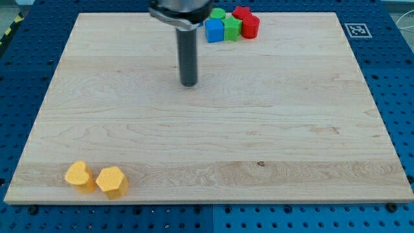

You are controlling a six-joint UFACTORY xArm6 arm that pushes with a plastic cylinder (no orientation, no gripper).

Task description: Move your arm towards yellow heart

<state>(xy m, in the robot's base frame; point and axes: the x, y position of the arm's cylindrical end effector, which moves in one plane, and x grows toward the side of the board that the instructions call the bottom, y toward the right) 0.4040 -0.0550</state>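
Starting the approach: my tip [189, 83] stands free on the surface [272, 129], touching nothing. Yellow heart [78, 175] lies far below-left, beside the yellow hexagon [111, 182]; next move needs a long diagonal.

Single view only, set high at the desk [272, 129] near edge, looking down and across toward the far edge. Near enough that the desk almost fills the frame, all four edges visible, blue pegboard [388, 77] showing around it. No second view to overlap.
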